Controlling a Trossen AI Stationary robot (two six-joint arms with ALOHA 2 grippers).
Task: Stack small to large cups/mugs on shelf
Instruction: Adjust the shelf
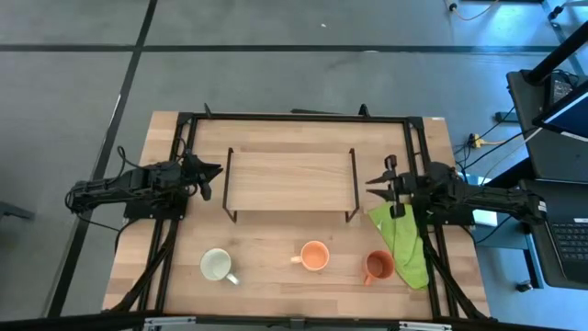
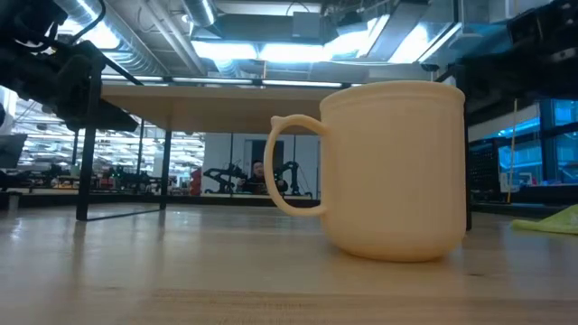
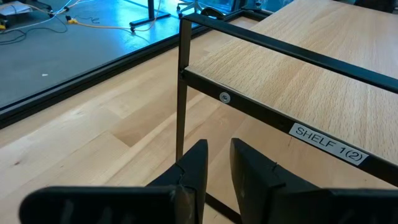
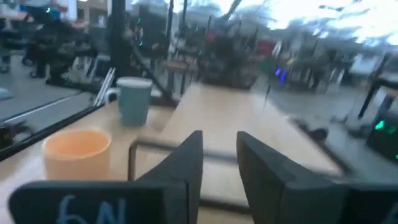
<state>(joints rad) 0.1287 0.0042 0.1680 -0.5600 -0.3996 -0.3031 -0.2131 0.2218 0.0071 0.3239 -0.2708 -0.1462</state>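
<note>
While three mugs [image 1: 314, 256] line the table's front edge, both grippers [image 1: 213, 171] [image 1: 375, 185] hover slightly parted, empty, beside the shelf [image 1: 289, 174].

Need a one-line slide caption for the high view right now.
Three small mugs, white, light orange and dark orange-brown, line the table before the bare light-wood shelf.

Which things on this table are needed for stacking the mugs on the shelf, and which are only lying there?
Needed for the job:
- white mug
- light orange mug
- dark orange-brown mug
- shelf

Only lying there:
- lime-green cloth, beside the dark orange-brown mug
</note>
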